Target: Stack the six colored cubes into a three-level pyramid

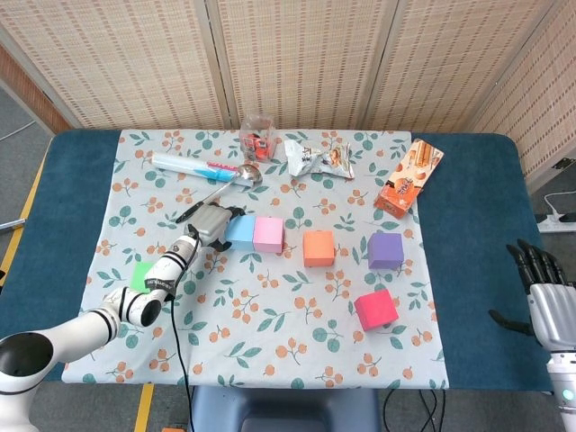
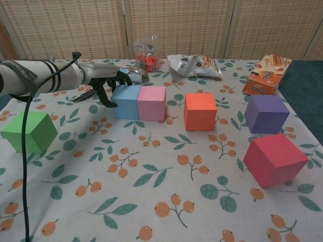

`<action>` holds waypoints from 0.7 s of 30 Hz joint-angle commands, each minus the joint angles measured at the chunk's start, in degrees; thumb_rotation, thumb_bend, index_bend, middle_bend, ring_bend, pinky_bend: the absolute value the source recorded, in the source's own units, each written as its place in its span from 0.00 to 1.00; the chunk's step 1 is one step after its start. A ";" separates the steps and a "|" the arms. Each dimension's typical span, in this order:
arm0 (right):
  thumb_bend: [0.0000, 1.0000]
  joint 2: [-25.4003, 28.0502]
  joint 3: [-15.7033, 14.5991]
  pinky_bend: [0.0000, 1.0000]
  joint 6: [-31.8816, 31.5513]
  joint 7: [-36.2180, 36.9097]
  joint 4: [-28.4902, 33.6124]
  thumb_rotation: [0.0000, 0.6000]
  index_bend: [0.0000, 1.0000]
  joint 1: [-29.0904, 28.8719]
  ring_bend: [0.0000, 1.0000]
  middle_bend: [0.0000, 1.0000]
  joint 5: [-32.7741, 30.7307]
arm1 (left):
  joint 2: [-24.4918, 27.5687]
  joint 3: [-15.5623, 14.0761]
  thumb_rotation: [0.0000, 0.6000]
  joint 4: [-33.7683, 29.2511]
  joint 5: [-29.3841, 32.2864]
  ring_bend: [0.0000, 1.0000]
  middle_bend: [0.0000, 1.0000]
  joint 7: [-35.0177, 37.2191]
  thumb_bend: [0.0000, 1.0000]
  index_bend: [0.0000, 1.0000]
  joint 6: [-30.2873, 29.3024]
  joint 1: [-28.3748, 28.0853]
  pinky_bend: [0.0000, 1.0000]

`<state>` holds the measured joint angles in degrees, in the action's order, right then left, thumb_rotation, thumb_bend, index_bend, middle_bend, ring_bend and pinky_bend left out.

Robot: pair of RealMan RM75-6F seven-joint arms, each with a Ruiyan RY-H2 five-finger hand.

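Note:
Six cubes lie on the floral cloth. The blue cube point(image 1: 239, 232) point(image 2: 126, 101) and pink cube point(image 1: 268, 234) point(image 2: 151, 103) stand flush side by side. To their right sit the orange cube point(image 1: 318, 247) point(image 2: 200, 111) and purple cube point(image 1: 385, 250) point(image 2: 266, 114). The red cube point(image 1: 375, 309) point(image 2: 274, 159) is nearer the front. The green cube point(image 1: 139, 274) point(image 2: 29, 132) is alone at the left. My left hand point(image 1: 211, 223) point(image 2: 106, 83) touches the blue cube's left side with curved, spread fingers and holds nothing. My right hand point(image 1: 547, 290) hovers empty off the cloth at the far right.
Along the back of the cloth lie a white tube point(image 1: 193, 166), a metal spoon point(image 1: 236, 177), a clear packet of red items point(image 1: 258, 135), a snack bag point(image 1: 317, 157) and an orange biscuit box point(image 1: 409, 176). The left arm's cable trails over the front left.

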<state>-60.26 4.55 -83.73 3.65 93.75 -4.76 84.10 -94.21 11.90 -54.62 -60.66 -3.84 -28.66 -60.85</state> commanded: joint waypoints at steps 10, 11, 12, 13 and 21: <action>0.00 -0.06 -0.02 0.18 -0.40 0.72 -0.41 1.00 0.00 0.27 0.03 0.11 0.21 | 0.51 -0.24 1.00 -1.15 1.42 0.12 0.11 -0.62 0.36 0.06 0.23 -0.03 0.21; 0.00 -0.08 -0.04 0.18 -0.38 0.83 -0.48 1.00 0.00 0.26 0.03 0.11 0.29 | 0.68 -0.30 1.00 -1.49 1.61 0.11 0.10 -0.83 0.36 0.05 0.20 -0.02 0.21; 0.00 -0.09 -0.07 0.18 -0.39 0.92 -0.54 1.00 0.00 0.26 0.03 0.11 0.37 | 0.83 -0.36 1.00 -1.79 1.81 0.10 0.09 -1.03 0.36 0.05 0.16 -0.02 0.21; 0.00 -0.09 -0.09 0.18 -0.41 0.99 -0.61 1.00 0.00 0.27 0.03 0.11 0.46 | 0.93 -0.41 1.00 -2.04 2.03 0.10 0.09 -1.22 0.36 0.05 0.12 -0.02 0.21; 0.00 0.14 -0.12 0.18 -0.50 1.48 -0.86 1.00 0.00 0.17 0.03 0.11 1.10 | 2.92 -0.32 1.00 -5.85 4.20 0.00 0.00 -2.01 0.36 0.00 -1.35 0.66 0.15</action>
<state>-60.18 4.44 -84.29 5.12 92.87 -4.54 85.14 -92.00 11.48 -59.48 -56.78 -5.77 -29.22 -60.57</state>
